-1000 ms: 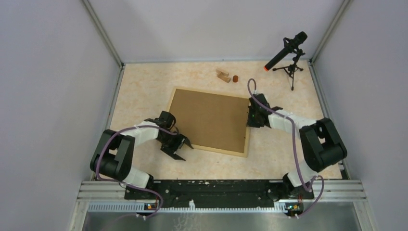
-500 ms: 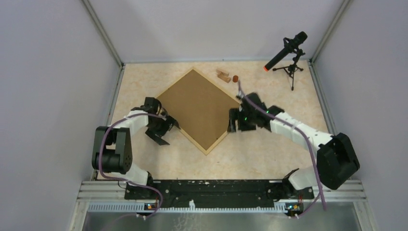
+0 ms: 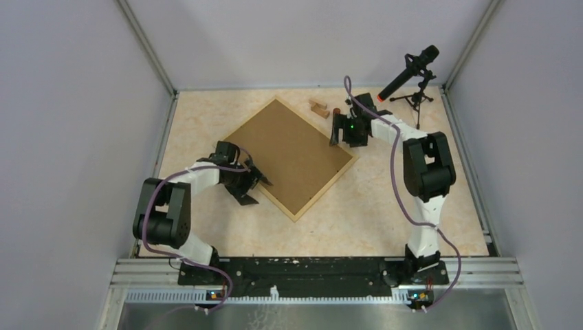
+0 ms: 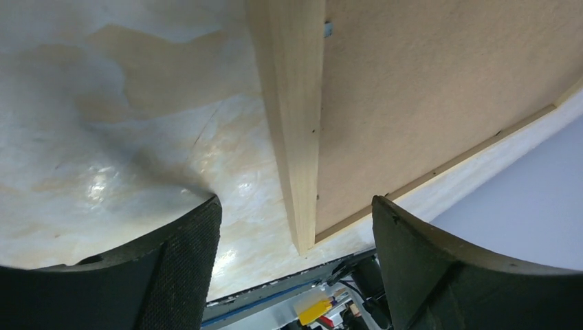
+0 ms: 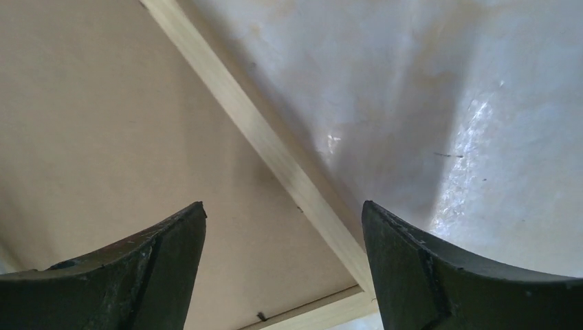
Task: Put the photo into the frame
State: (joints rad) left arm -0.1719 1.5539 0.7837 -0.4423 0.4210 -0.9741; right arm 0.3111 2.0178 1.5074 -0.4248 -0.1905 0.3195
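Left gripper (image 4: 294,214) first: its fingers (image 4: 182,275) are spread wide and pinching nothing. They just sit either side of the pale rail (image 4: 292,103) of the frame (image 3: 289,158), close to a corner. Same deal with the right gripper (image 5: 283,210). Its fingers (image 5: 426,275) are apart too, one over the brown board (image 5: 89,103) and one over bare table (image 5: 447,103), with the rail running between.

The frame lies flat, back up, turned like a diamond. My guess is the two grippers are lined up on opposite edges to get a hold and lift or flip it. No sign of the photo in any view, so I can't tell where it is.

The left arm is folded up, elbow out toward the wall, with the forearm reaching in to the lower-left edge. The right arm is stretched far forward, its wrist bent back toward the upper-right edge, near the wooden blocks (image 3: 318,107).
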